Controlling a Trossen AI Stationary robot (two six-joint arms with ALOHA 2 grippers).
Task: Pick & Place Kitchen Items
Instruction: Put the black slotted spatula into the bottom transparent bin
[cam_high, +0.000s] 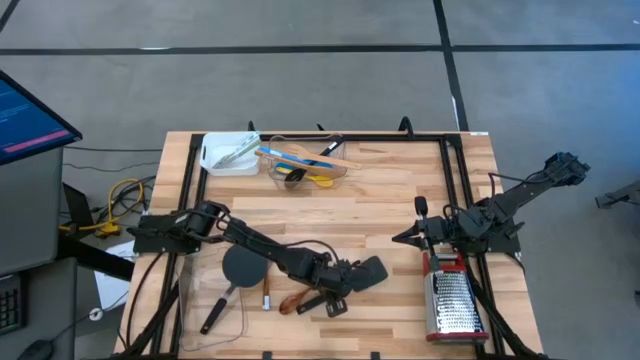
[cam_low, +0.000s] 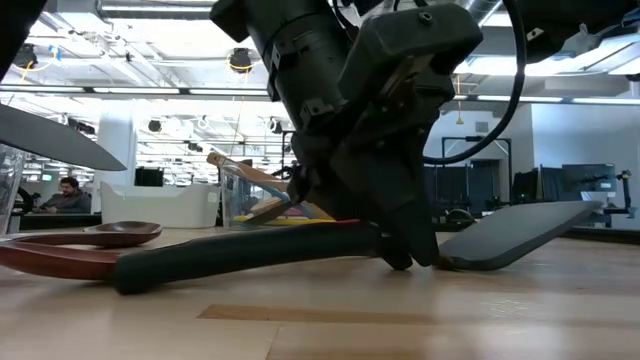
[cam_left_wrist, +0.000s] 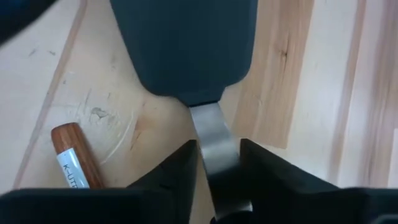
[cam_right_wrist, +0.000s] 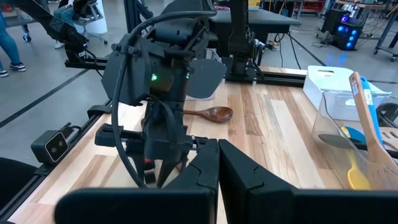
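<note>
Near the front edge of the table, a dark grey spatula (cam_high: 362, 272) lies flat on the wood, its broad blade (cam_left_wrist: 186, 46) pointing toward the table's middle. Its flat steel neck (cam_left_wrist: 213, 140) runs between the two dark fingers (cam_left_wrist: 171, 171) of the left gripper (cam_high: 335, 285), which sit low on either side of it, partly closed and close against the metal; whether they press it firmly cannot be told. Just beside this spatula lies a reddish wooden spoon (cam_high: 297, 300), and a brown wooden handle (cam_left_wrist: 74, 155) with a white label rests nearby. Further toward the left arm's base lies a round black utensil (cam_high: 240, 268) with a long handle.

At the back of the table, a clear tub (cam_high: 305, 160) holds blue, yellow and wooden utensils, next to a white tray (cam_high: 228, 153).

Off to the right, the right gripper (cam_high: 415, 236) waits with its fingers shut and empty, beside a steel box grater (cam_high: 455, 300).
</note>
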